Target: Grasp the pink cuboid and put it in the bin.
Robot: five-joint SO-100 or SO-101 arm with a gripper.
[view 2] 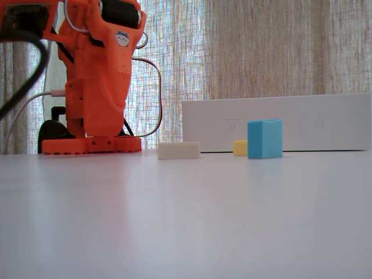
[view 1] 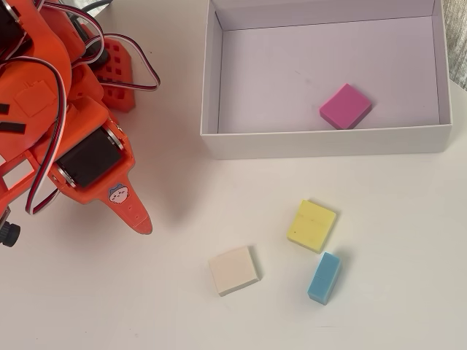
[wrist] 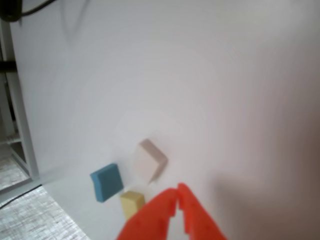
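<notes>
Clenched and empty, the claw (wrist: 177, 193) shows in the wrist view with its two orange tips pressed together, nothing between them, hanging above the white desk (view 1: 87, 299) well away from the blocks. The pink cuboid (view 1: 345, 106) already lies flat inside the bin (view 1: 321, 142), on the pale floor near the front wall and toward the right end as the overhead view shows it, apart from the walls. It is the only thing in that low white box, so the task looks done to me. From its matte face and soft edges I would guess the cuboid is light foam, a bit squashy and not slippery; if it needed lifting again, a pinch across two opposite side faces should hold it without much force. Outside the bin, on the desk, sit a yellow block (view 1: 312, 225), a cream block (view 1: 233, 270) and a blue block (view 1: 324, 278) standing on a narrow side just beside the yellow one. From the low fixed view the bin's wall hides the pink cuboid entirely.
</notes>
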